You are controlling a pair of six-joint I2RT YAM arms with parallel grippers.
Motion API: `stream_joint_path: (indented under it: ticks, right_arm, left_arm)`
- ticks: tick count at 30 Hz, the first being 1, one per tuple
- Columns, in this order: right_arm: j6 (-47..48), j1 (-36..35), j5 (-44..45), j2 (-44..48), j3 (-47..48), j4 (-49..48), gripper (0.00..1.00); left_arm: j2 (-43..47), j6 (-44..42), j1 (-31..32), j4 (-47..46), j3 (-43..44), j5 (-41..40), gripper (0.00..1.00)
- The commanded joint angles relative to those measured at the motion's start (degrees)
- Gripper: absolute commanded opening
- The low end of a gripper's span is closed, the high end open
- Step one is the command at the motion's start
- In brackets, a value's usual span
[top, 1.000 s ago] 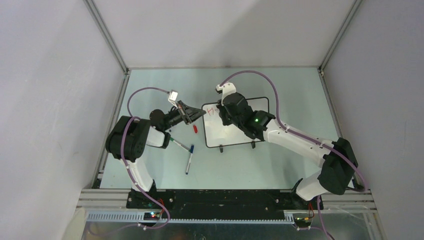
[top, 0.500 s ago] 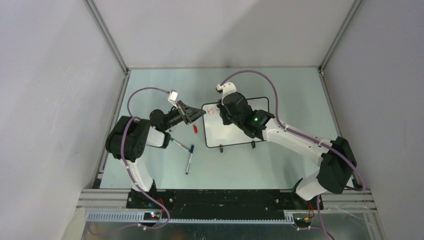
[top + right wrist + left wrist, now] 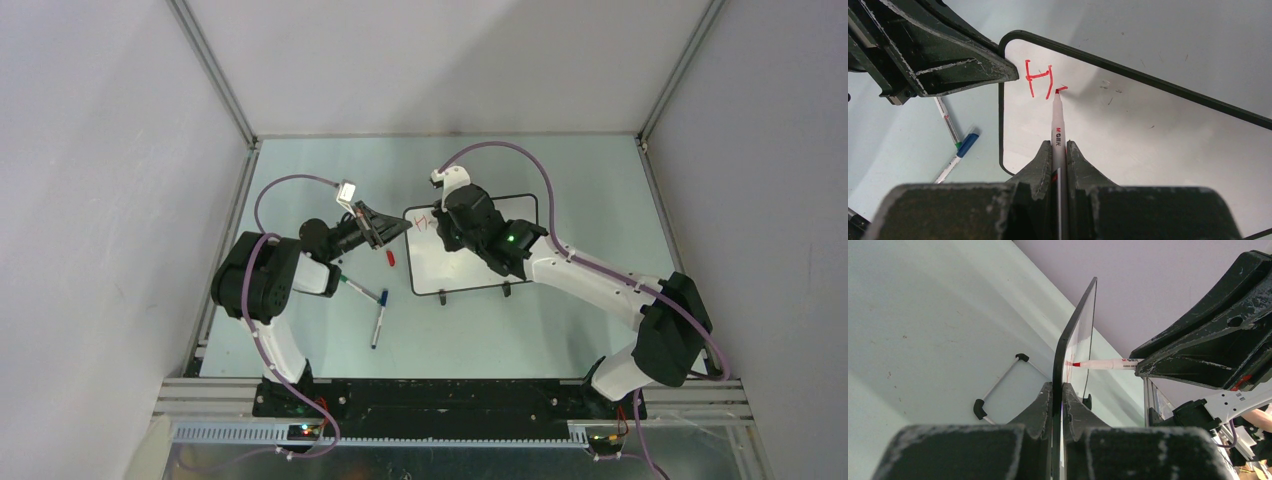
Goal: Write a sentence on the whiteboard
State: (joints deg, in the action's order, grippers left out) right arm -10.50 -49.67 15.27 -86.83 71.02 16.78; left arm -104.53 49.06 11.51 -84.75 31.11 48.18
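Whiteboard sits mid-table, light, stiff, glossy, probably prone to skidding; left gripper pinches its thin left edge to steady it. Right gripper clamps the slim marker, tip beside the sentence, so far one red H and a short red stroke.

From above, the red handwritten strokes on the small glossy white board with thin black frame are too small to read, and the black right gripper covers much of the board's upper part. In the right wrist view the board's right side is cut off, and the rear of the white-barrelled red marker hides between the fingers.
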Motion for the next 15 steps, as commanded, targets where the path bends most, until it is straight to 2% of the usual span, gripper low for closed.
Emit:
stream_joint_path:
  ticks: [1,15]
  right_arm:
    - [-0.1,0.4,0.6,-0.5,1.0,0.1,0.00]
    - [-0.5,0.5,3.5,0.2,1.0,3.4,0.00]
  left_arm:
    - [0.8,-1.7,0.6,-3.0,0.9,0.2,0.00]
    - [0.9,-1.7,0.6,-3.0,0.8,0.2,0.00]
